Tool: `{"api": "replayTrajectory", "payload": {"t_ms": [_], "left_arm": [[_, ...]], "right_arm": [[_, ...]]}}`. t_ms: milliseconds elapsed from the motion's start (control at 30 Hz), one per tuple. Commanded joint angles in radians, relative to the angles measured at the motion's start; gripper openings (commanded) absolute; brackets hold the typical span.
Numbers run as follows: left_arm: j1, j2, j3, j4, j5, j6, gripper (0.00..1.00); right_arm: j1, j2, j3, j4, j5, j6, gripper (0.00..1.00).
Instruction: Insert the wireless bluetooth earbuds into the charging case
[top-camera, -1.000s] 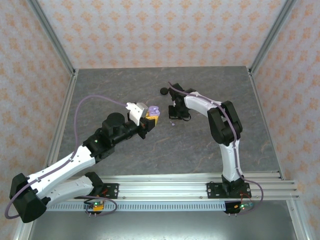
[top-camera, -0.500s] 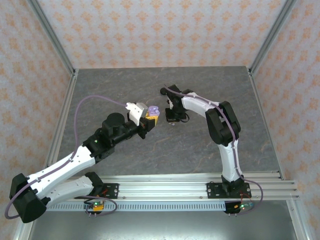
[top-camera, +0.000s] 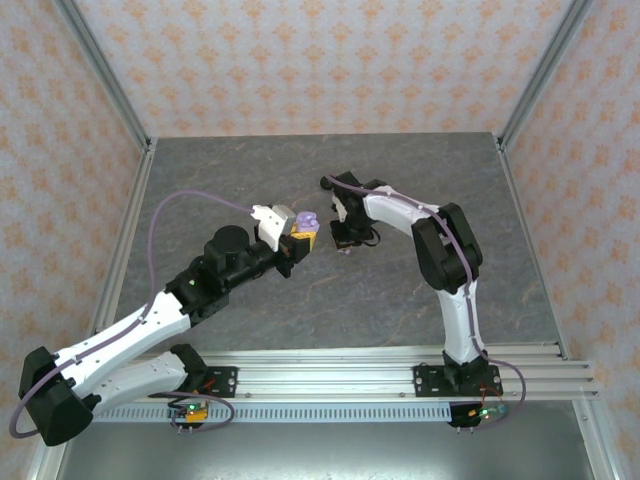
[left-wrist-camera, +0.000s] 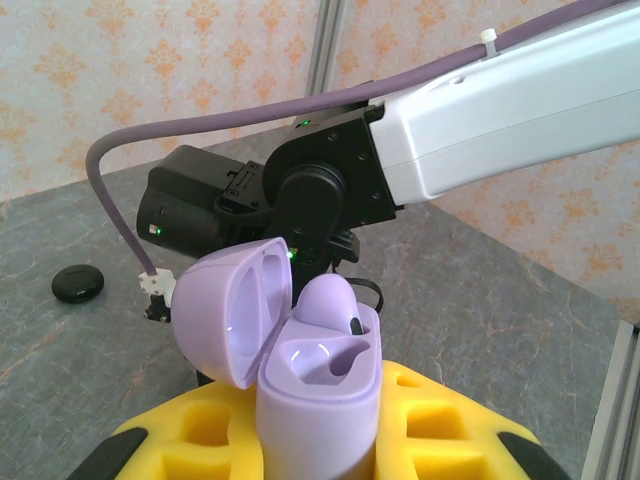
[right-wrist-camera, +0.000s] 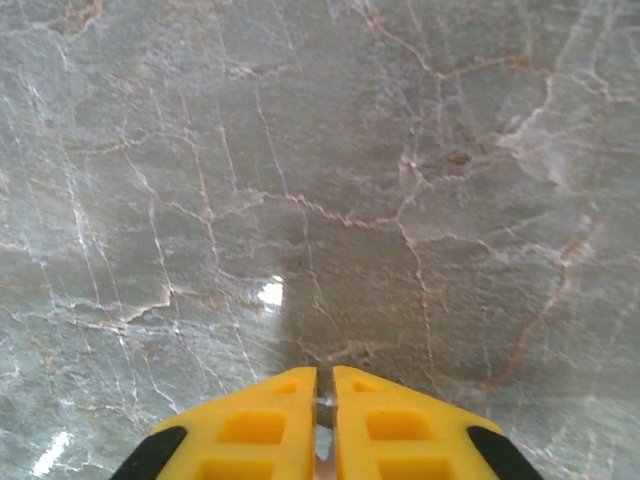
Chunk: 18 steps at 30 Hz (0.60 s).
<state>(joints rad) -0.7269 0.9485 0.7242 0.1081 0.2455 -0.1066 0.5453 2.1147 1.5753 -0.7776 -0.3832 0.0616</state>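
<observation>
Over the middle of the table (top-camera: 250, 160), between the yellow pads (left-wrist-camera: 440, 425) of the left gripper (left-wrist-camera: 318, 445), clenched on the lower body of the lavender charging case (left-wrist-camera: 320, 390). Stands upright there, long axis vertical in the left wrist view, mouth turned up, lid (left-wrist-camera: 232, 305) swung open to the left side of that view. Carries in the farther socket one lavender earbud (left-wrist-camera: 325, 298), round end up, a small dark spot on its right flank, lower part sunk in the case and hidden. Shows just in front of it a second socket (left-wrist-camera: 330, 360), glossy and open. Appears from the top external view as a small lavender patch at the tip of the left arm (top-camera: 180, 300), too small there to separate lid, body and earbud. Just beside the case on its right, pointing down and close to the table: the right gripper (top-camera: 344, 241). From the right wrist view, yellow fingertips (right-wrist-camera: 250, 425) pressed together to a thin slit above grey veined stone; cannot tell whether something is pinched in the slit. Behind the case in the left wrist view, the white and black right arm (left-wrist-camera: 480, 130) with a green light (left-wrist-camera: 303, 123) and a purple cable (left-wrist-camera: 250, 115); farther left on the table, a flat black disc (left-wrist-camera: 78, 283), partly covered by that arm from above.
</observation>
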Motion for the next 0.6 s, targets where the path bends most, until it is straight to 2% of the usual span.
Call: {"api": "replayTrajectory", "payload": {"t_ms": [0,33,133,267,567], "left_arm": [[-0.007,-0.017,0.003,-0.004,-0.019,-0.01,0.12],[-0.006,-0.017,0.002,-0.005,-0.02,-0.011,0.12],[-0.006,-0.019,0.003,-0.009,-0.019,-0.012,0.12],[-0.006,-0.019,0.003,-0.006,-0.02,-0.012,0.12],[-0.006,-0.013,-0.002,0.005,-0.018,-0.011,0.12]], "right_arm": [[0.002,-0.094,-0.033,0.008,0.072,0.034,0.16],[0.003,-0.109,-0.047,0.019,0.089,0.049,0.2],[0.003,-0.154,-0.082,0.047,0.101,0.075,0.2],[0.002,-0.187,-0.12,0.05,0.048,0.074,0.2],[0.003,-0.227,-0.226,0.054,-0.08,0.041,0.13]]}}
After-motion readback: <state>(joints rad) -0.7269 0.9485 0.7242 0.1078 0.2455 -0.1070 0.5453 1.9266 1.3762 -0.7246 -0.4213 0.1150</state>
